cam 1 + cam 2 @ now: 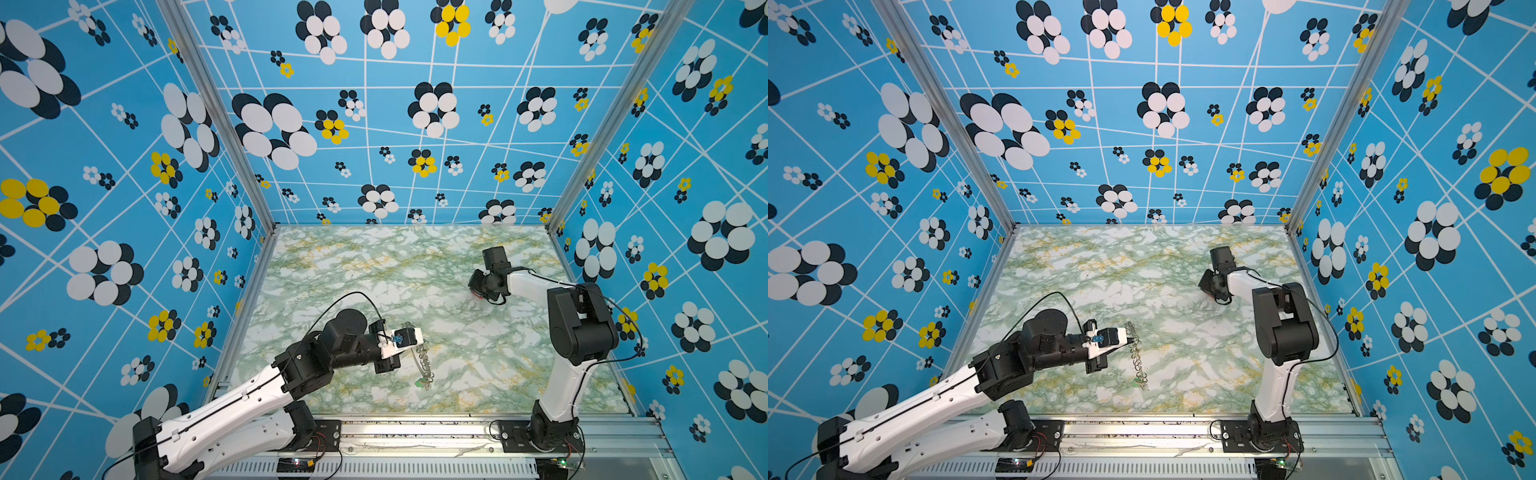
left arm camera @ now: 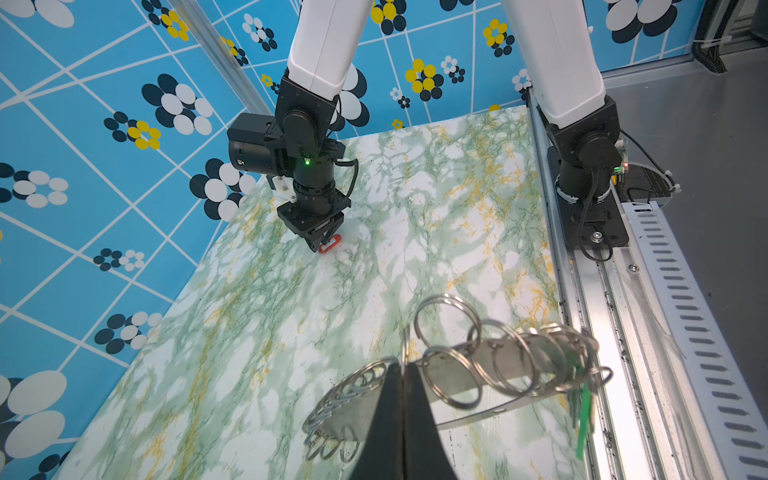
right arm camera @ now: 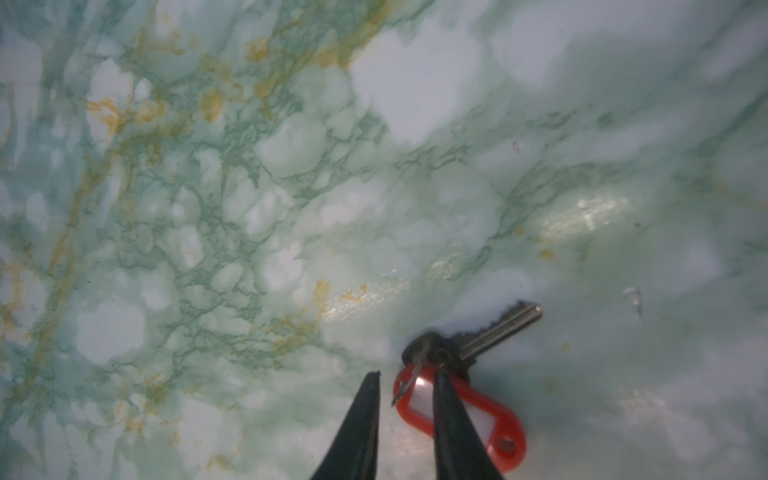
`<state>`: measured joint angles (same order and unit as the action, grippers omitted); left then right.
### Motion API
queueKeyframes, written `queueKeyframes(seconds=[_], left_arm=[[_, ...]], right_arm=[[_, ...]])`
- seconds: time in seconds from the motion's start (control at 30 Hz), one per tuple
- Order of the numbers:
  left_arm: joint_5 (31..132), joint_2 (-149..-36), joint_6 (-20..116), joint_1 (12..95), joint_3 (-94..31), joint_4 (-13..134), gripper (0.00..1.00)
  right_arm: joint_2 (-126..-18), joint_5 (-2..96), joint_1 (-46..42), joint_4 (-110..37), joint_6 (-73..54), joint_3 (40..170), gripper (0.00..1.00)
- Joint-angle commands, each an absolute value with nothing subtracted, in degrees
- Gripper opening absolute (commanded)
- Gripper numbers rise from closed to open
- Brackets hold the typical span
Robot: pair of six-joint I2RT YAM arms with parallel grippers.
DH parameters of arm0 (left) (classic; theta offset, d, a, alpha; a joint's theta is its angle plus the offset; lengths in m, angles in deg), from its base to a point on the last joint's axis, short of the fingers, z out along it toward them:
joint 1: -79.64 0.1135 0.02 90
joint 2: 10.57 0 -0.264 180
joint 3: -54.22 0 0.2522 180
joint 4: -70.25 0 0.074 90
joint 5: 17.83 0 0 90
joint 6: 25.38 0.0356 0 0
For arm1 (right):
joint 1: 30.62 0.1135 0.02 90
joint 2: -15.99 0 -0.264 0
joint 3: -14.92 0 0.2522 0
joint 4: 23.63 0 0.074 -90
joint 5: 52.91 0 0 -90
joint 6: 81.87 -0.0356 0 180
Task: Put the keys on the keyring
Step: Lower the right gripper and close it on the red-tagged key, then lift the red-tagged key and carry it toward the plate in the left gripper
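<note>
I found the left gripper (image 2: 403, 374) clamped on the keyring (image 2: 494, 370). The right gripper (image 3: 407, 376), jaws narrowly parted, straddled one end of the red-tagged key (image 3: 505, 322) lying on the table (image 3: 249, 208); contact apparently not made.

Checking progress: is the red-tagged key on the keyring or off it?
Off. The red-tagged key lies flat on the table, far from the keyring that the left gripper holds.

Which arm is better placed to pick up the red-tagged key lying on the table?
Right: the right gripper sits low over the red tag, jaws straddling one end; the left gripper is shut on the keyring.
</note>
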<state>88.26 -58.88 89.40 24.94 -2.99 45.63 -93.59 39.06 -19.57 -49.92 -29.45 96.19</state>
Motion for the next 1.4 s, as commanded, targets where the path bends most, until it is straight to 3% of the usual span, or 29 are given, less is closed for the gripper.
queueKeyframes(seconds=[0.0,0.63,0.83,0.97,1.17,1.37], left_arm=[[89.5,-57.4,88.6,25.7,-2.4,48.2,0.0],[89.3,-56.7,88.6,26.4,-1.6,48.5,0.0],[86.5,-57.3,89.5,26.4,-2.4,47.0,0.0],[84.4,-59.6,92.3,26.3,-5.6,41.7,0.0],[88.0,-60.3,92.8,25.7,-9.9,39.9,0.0],[90.5,-63.4,93.2,22.7,-17.6,33.8,0.0]], right_arm=[[-94.9,37.5,-20.0,-48.9,-30.5,97.4,0.23],[-93.2,36.2,-20.0,-49.2,-29.6,97.0,0.0],[-88.4,39.3,-19.9,-51.7,-24.6,95.6,0.0],[-78.4,47.5,-19.4,-48.5,-15.4,89.0,0.0],[-54.6,64.6,-16.9,-43.5,-1.5,77.6,0.0],[-35.9,74.0,-11.5,-31.7,-1.1,70.9,0.0]])
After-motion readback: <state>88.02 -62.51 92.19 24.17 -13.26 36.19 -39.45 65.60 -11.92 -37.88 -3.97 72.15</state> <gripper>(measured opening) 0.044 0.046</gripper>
